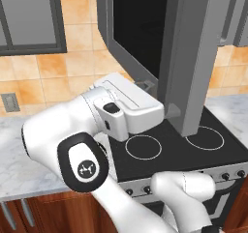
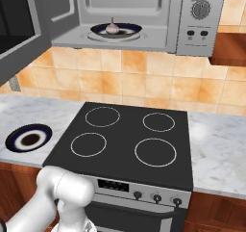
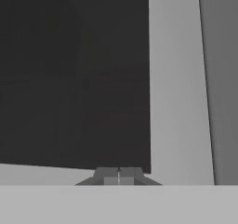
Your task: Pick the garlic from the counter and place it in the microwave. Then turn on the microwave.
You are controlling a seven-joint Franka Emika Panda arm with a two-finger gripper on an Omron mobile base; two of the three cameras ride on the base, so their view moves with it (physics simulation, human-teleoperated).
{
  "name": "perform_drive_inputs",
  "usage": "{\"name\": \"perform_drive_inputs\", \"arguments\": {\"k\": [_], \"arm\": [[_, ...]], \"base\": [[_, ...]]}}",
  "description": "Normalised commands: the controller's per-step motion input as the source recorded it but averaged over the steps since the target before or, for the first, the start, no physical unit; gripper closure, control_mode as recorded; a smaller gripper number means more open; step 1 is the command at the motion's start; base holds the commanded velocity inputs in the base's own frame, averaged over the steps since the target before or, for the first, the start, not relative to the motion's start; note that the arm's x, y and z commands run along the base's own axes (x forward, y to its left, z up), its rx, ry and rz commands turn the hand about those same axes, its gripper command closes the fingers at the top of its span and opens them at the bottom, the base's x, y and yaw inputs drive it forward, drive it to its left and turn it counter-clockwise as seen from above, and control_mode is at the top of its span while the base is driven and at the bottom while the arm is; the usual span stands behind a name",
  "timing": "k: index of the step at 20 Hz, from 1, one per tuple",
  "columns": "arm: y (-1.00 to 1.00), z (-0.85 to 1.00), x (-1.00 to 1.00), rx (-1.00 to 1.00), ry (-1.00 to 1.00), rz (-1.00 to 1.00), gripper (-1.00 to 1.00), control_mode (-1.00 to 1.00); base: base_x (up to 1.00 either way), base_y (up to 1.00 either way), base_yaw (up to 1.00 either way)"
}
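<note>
Inside microwave: whitish-pink garlic.

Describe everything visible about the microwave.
The microwave is a large grey metal box mounted above the stove, against the orange tiled wall. Its door, with a wide dark glass pane, hangs swung open to the left. Inside, the garlic sits on a dark-blue plate. The right panel carries a round dial and two small buttons below it.

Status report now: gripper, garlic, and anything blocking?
Gripper shut, holding nothing, against the dark glass microwave door. Small whitish garlic bulb on the blue plate inside the grey microwave. Door open, not yet closed.
</note>
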Motion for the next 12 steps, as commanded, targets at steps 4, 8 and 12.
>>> {"name": "perform_drive_inputs", "arguments": {"k": [4, 8, 12], "arm": [[-0.28, 0.03, 0.02, 0.00, 0.00, 0.00, 1.00, -1.00], [-0.31, 0.00, 0.11, 0.00, 0.00, 0.02, 1.00, -1.00], [-0.31, 0.01, 0.10, 0.00, 0.00, 0.02, 1.00, -1.00]], "base": [[0.00, 0.00, 0.00], [0.00, 0.00, 0.00], [0.00, 0.00, 0.00]]}}
